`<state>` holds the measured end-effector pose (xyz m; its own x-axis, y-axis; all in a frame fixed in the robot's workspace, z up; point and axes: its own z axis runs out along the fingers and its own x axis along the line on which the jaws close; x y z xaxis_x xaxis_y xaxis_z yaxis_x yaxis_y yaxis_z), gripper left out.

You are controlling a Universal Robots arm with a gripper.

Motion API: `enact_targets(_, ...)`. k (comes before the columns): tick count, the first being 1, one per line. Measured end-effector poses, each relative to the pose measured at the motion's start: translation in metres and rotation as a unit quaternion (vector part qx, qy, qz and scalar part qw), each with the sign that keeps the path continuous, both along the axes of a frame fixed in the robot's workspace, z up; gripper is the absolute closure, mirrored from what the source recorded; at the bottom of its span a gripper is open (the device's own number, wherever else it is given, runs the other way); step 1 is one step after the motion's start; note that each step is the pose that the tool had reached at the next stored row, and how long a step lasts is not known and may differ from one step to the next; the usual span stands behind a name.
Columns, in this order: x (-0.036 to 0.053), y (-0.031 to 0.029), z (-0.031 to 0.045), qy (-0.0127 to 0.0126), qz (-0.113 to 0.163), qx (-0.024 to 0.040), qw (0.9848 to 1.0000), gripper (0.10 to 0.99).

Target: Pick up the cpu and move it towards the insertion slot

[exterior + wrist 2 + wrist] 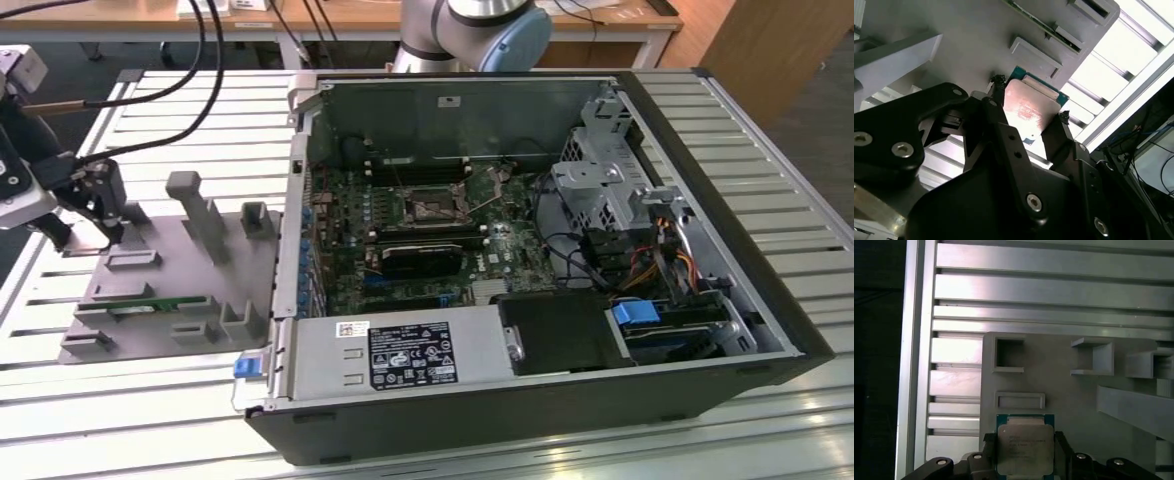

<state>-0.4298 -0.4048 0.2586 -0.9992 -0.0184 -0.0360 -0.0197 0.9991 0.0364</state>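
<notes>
My gripper [1030,96] pinches the cpu [1029,109] by two opposite edges, one finger [1002,117] on each side, silvery top towards both wrist views. It's lifted off the grey tray [1069,400] right behind it. Tray lies on the slatted aluminium table [1054,290]. Further off, towards the exterior view's right, the insertion slot [430,207] sits inside the open computer case [747,200], well apart from me.
</notes>
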Motion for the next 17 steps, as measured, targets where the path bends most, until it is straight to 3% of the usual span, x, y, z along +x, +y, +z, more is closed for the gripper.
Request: enact_targets(17,0.0,0.0,0.0396,-0.002,0.0,0.0,1.0,0.545)
